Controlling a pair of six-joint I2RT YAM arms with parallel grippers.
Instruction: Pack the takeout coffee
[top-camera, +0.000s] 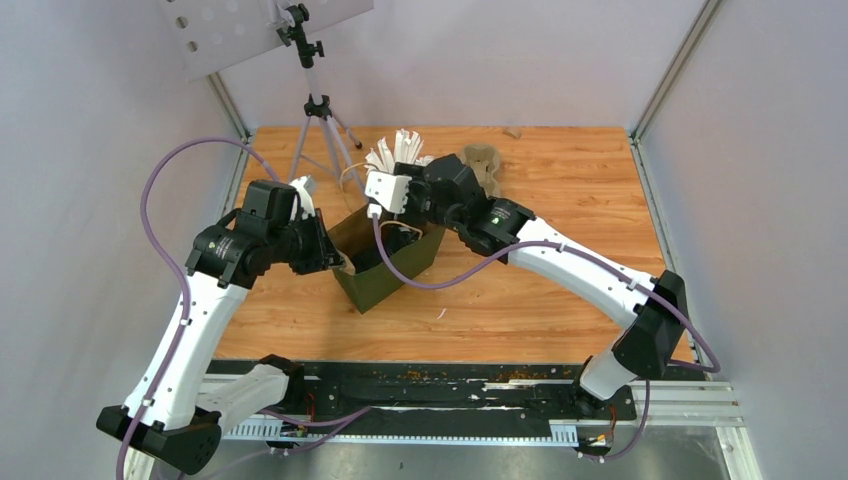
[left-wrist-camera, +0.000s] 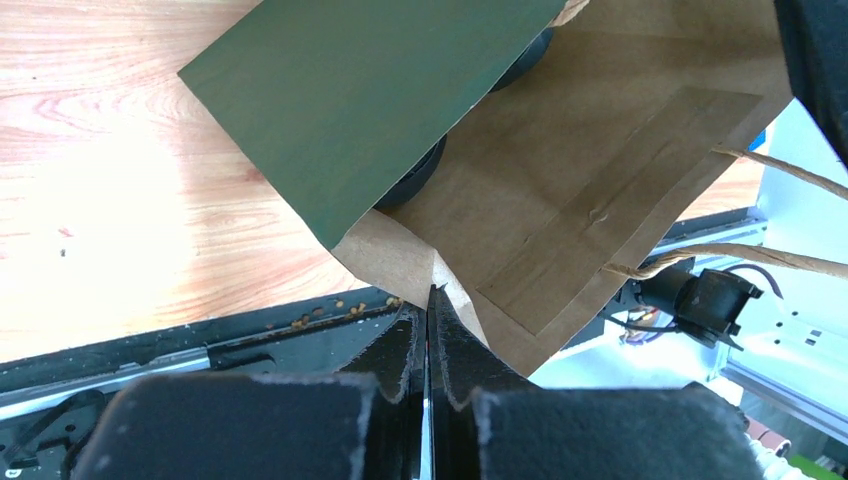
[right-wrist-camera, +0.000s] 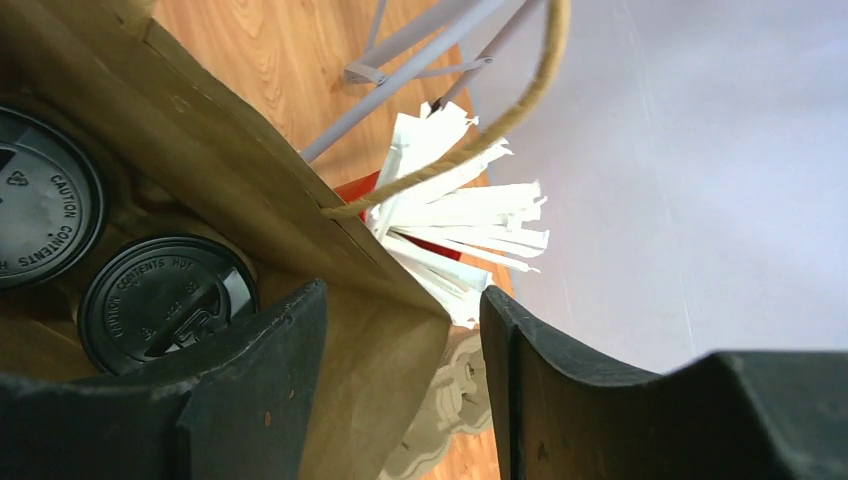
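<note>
Two coffee cups stand inside the green paper bag (top-camera: 385, 262); only their black lids (right-wrist-camera: 160, 300) (right-wrist-camera: 30, 200) show in the right wrist view. The lids also peek past the bag's flap in the left wrist view (left-wrist-camera: 415, 180). My left gripper (left-wrist-camera: 432, 295) is shut on the corner of the bag's rim (left-wrist-camera: 400, 260), at the bag's left side (top-camera: 335, 262). My right gripper (right-wrist-camera: 400, 340) is open at the bag's back rim (top-camera: 400, 225). It straddles the bag's brown wall (right-wrist-camera: 370, 350), one finger inside by the lids, the other outside.
A red cup of white straws (right-wrist-camera: 460, 220) stands just behind the bag (top-camera: 400, 152). The beige pulp tray (top-camera: 485, 165) lies beside it. A tripod (top-camera: 320, 120) stands at the back left. The bag's twine handle (right-wrist-camera: 500, 130) arcs over the straws.
</note>
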